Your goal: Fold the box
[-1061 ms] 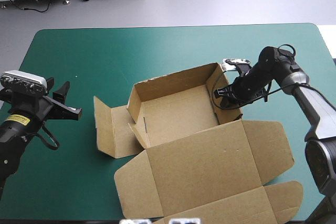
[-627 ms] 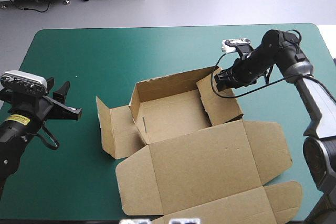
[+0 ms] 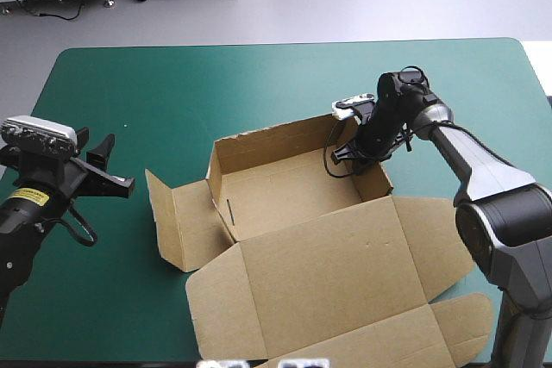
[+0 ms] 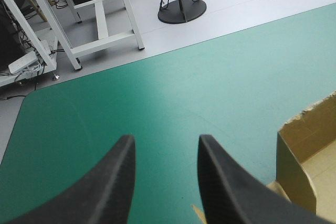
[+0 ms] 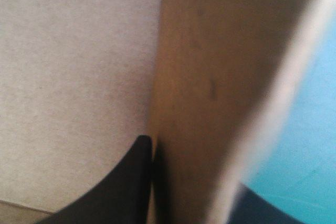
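While right gripper point(image 3: 348, 159) pinches box point(image 3: 285, 187) wall's edge, left gripper point(image 4: 164, 142) (parted) hovers clear.

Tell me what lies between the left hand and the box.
Nothing visible does: only bare teal-green cover lies between the left hand and the box, whose side flap is the part nearest that hand.

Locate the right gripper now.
High view: the right gripper is right of centre, clamped on the right-hand wall of the box, near its far corner.
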